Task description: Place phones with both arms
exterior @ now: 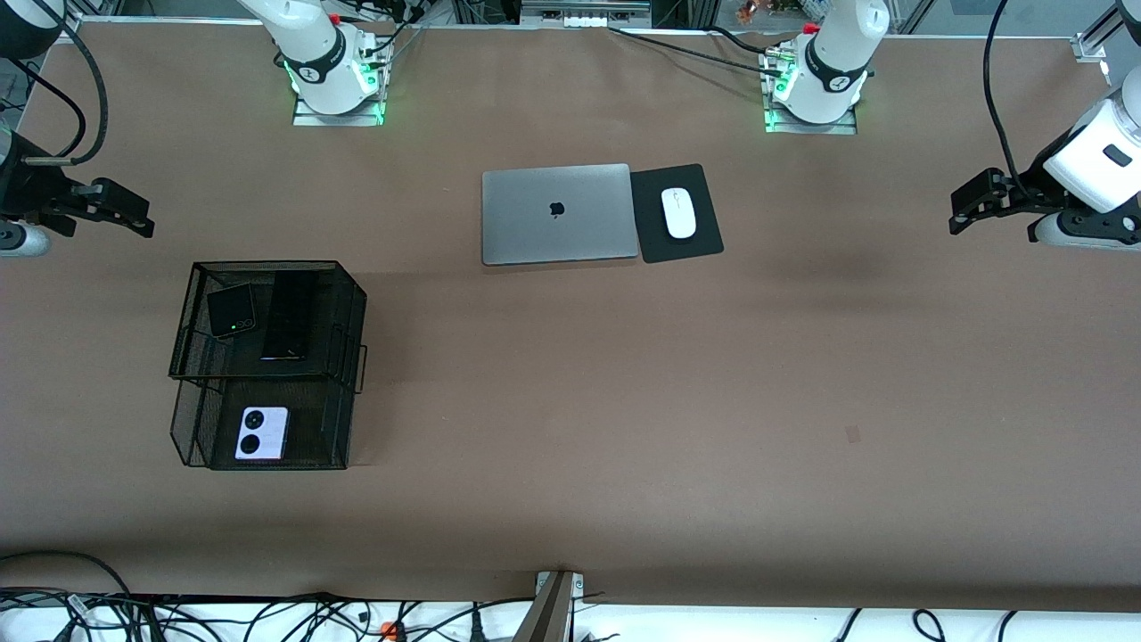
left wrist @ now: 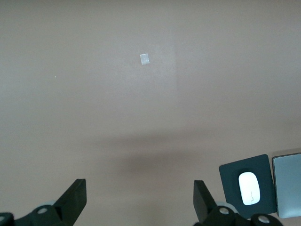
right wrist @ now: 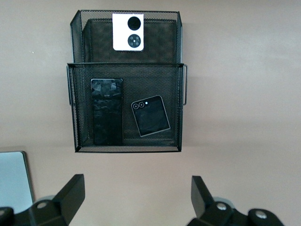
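A two-tier black mesh basket [exterior: 267, 264] stands toward the right arm's end of the table. Its upper tier holds the small squarish black phone [exterior: 232, 311] beside the long slim black phone [exterior: 287, 316]. The pale lilac phone [exterior: 261, 433] lies in the lower tier, nearer to the front camera. The right wrist view shows all three: slim [right wrist: 107, 111], small [right wrist: 150, 116], lilac [right wrist: 128, 31]. My right gripper [exterior: 138, 218] [right wrist: 137, 181] hangs open and empty over bare table at its own end. My left gripper [exterior: 961, 212] [left wrist: 139, 186] is open and empty over bare table at the left arm's end.
A shut silver laptop [exterior: 557, 214] lies mid-table, nearer the arm bases, with a white mouse [exterior: 678, 213] on a black pad [exterior: 704, 178] beside it. A small pale mark [left wrist: 145, 59] sits on the brown table. Cables run along the table's front edge.
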Controlling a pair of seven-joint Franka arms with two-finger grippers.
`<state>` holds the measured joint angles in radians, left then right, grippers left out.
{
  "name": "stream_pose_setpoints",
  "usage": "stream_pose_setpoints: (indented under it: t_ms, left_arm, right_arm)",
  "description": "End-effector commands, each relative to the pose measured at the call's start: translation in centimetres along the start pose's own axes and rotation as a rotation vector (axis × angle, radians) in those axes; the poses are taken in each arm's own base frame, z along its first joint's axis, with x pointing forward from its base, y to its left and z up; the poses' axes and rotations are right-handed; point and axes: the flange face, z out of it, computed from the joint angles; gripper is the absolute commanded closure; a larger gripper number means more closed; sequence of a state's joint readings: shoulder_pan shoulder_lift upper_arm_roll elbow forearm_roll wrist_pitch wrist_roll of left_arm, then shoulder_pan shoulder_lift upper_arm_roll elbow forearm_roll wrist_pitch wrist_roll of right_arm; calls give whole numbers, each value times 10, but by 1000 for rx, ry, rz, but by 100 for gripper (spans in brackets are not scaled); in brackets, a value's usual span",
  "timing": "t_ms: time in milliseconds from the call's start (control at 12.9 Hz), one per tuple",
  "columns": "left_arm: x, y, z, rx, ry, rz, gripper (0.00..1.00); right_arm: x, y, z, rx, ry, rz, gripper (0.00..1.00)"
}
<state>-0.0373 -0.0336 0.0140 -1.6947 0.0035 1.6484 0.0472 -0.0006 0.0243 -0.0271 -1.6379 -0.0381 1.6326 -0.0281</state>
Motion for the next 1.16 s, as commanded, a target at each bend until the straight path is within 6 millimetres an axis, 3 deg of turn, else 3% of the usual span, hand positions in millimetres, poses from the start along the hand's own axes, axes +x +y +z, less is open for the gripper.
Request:
stream_pose_setpoints:
  t_ms: [0,388,1085]
  left_arm:
    - [0,-2,-6,-2,-1,-3,0]
    - [0,-2,-6,-2,-1,-3,0]
    - [0,-1,-7,-2,-1,-2,0]
  right_arm:
    - [4,3,-1,-15,-3,12,0]
    - [-9,8,3,-14,-14,20,0]
    - [-8,8,4,4,-11,31,0]
